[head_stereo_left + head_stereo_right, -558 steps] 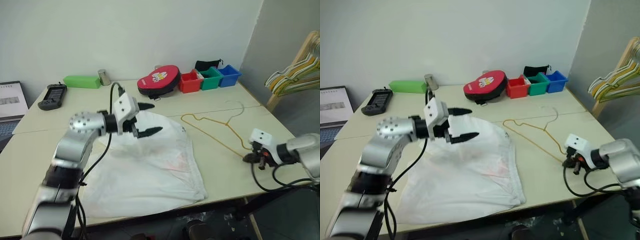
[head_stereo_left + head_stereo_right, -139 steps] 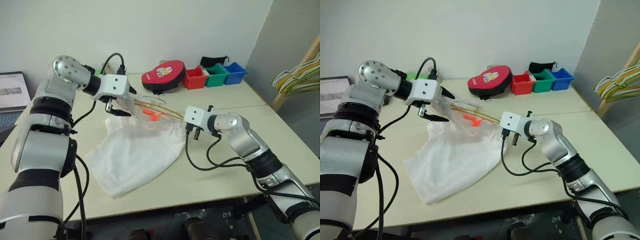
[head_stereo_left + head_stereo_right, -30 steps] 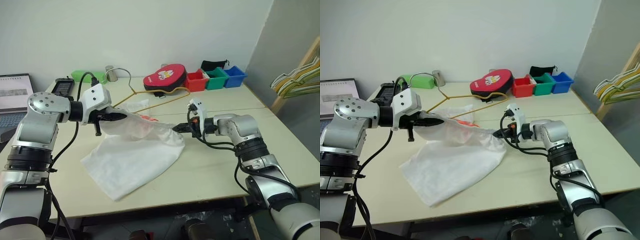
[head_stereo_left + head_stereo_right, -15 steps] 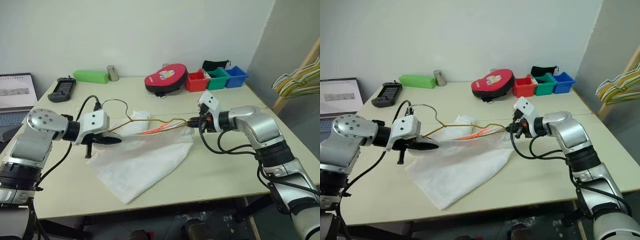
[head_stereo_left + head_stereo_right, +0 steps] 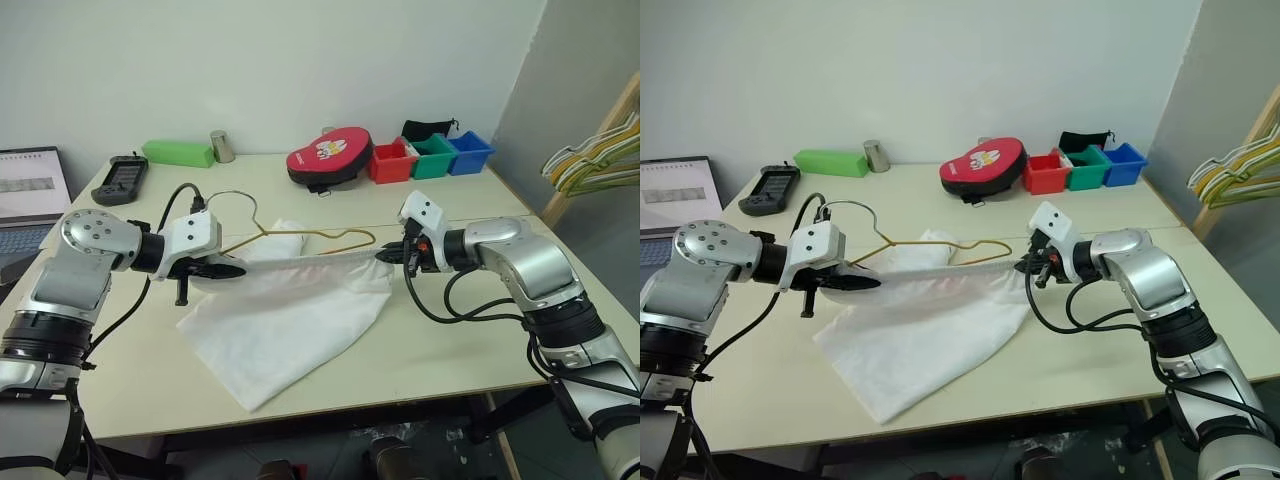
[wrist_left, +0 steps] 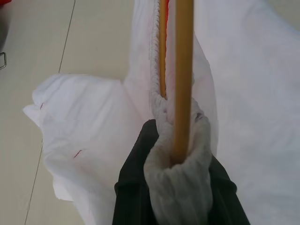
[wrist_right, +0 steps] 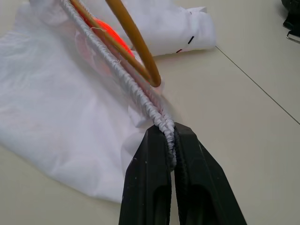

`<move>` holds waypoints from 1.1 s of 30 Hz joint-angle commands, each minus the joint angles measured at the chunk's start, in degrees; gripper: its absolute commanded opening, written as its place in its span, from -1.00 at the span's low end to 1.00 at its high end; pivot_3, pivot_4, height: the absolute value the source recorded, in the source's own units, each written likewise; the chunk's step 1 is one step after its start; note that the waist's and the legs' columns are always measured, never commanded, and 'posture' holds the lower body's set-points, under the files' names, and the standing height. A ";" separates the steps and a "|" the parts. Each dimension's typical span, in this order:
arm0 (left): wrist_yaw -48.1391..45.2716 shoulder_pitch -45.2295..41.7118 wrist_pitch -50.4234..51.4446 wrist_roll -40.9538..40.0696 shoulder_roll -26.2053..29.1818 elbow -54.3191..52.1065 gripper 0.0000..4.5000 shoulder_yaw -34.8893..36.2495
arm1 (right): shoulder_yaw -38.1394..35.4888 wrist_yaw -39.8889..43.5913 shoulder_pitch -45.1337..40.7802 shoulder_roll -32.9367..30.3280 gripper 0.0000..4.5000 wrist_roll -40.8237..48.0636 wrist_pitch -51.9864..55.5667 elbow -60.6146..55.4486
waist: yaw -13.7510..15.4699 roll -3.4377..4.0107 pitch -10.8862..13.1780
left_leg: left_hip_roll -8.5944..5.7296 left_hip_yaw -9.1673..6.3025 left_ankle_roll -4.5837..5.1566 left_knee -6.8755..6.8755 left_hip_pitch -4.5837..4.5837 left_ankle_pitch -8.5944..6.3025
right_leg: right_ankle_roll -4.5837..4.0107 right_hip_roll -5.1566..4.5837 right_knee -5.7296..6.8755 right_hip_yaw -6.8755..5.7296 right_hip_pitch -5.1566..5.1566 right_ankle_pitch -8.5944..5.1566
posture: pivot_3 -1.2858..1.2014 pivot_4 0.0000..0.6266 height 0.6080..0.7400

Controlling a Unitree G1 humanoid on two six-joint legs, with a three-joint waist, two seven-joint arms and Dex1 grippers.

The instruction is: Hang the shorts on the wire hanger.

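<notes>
The shorts are stretched by their gathered waistband between the two grippers, held just above the cream table, with the rest of the white fabric draping down onto the tabletop toward the robot. The left gripper is clamped on one end of the waistband; in the left wrist view its black fingers pinch the bunched elastic with a yellow bar of the wire hanger running through the bunch. The right gripper is closed on the other end, the waistband squeezed between its two fingertips beside the hanger's rounded corner. The hanger lies along the taut waistband, its wavy shoulders showing just behind the fabric and its silvery hook rising above the left gripper. At the back of the table sit a red zip case, red, green and blue bins, a green box and a black handheld device
</notes>
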 commanded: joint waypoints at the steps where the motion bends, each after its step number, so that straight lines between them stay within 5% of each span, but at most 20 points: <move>1: -0.20 0.51 -1.92 2.88 3.20 0.75 -0.98 0.39 | -2.06 -0.90 -1.78 -1.96 -0.98 -0.61 0.56 0.23 | 0.01 0.00 0.00 | 0.00 0.01 0.00 0.00 0.00 0.00 | 0.00 0.00 -0.01 0.01 0.00 0.00 | -0.01 -1.00 1.00; 14: 3.19 0.67 -10.28 11.92 5.39 4.86 -0.98 -3.52 | -0.29 0.05 -3.48 -3.24 -0.98 0.56 1.84 -3.51 | 0.08 0.00 0.00 | 0.00 0.01 0.00 0.00 -0.01 0.00 | 0.00 -0.01 -0.01 0.00 0.00 0.00 | 0.00 -1.00 1.00; 26: 14.26 -7.83 -6.86 15.09 -10.24 1.01 -0.98 -6.27 | 6.99 -4.11 -7.49 2.04 -0.98 -2.06 1.72 -12.59 | 0.63 -0.02 -0.04 | -0.03 -0.03 0.00 0.03 -0.08 0.00 | 0.01 -0.03 -0.04 -0.04 0.00 0.00 | -0.02 -1.00 1.00; 32: 14.30 -7.52 -5.47 14.96 -11.78 -0.88 -0.98 -5.82 | 9.50 -2.99 -6.11 -0.62 -0.98 -5.89 -2.47 -11.68 | -0.06 -0.01 -0.03 | -0.01 -0.06 0.00 0.02 -0.12 0.00 | 0.00 -0.04 -0.05 0.01 -0.09 0.00 | -0.02 -1.00 1.00; 33: 14.09 -6.94 -5.76 14.92 -11.35 -1.01 -0.98 -5.68 | 9.04 -2.68 -6.33 -1.69 -0.75 -6.63 -3.63 -10.78 | -0.08 -0.01 -0.03 | -0.01 -0.09 0.00 0.00 -0.12 0.00 | 0.00 -0.04 -0.04 0.01 -0.09 0.00 | -0.01 -1.00 1.00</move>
